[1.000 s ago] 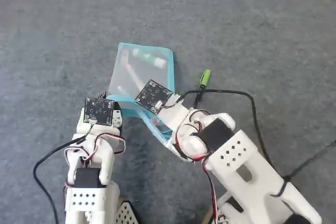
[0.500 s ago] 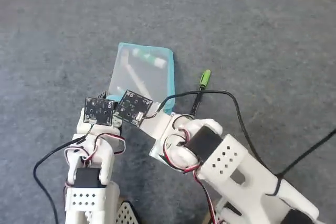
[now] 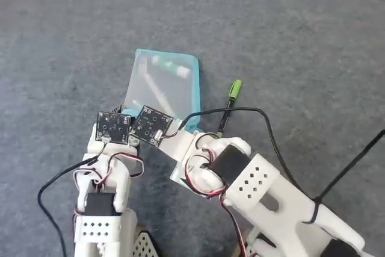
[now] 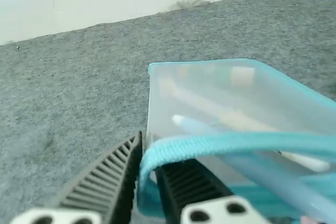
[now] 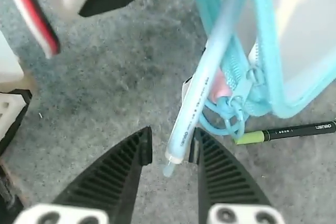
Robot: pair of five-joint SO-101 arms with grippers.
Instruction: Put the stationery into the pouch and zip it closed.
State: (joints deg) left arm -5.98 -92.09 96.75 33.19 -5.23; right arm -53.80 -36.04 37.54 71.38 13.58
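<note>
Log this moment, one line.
left hand: clamps translucent teal-edged pouch rim | right hand: open around pale blue pen, partly in pouch | green-capped black pen: lying beside pouch

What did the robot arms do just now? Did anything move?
The right gripper swung sideways along the near edge of the pouch, toward the left gripper. It now sits open around the light blue pen sticking out of the pouch. The left gripper stayed clamped on the pouch's edge, and the green pen stayed on the table.
</note>
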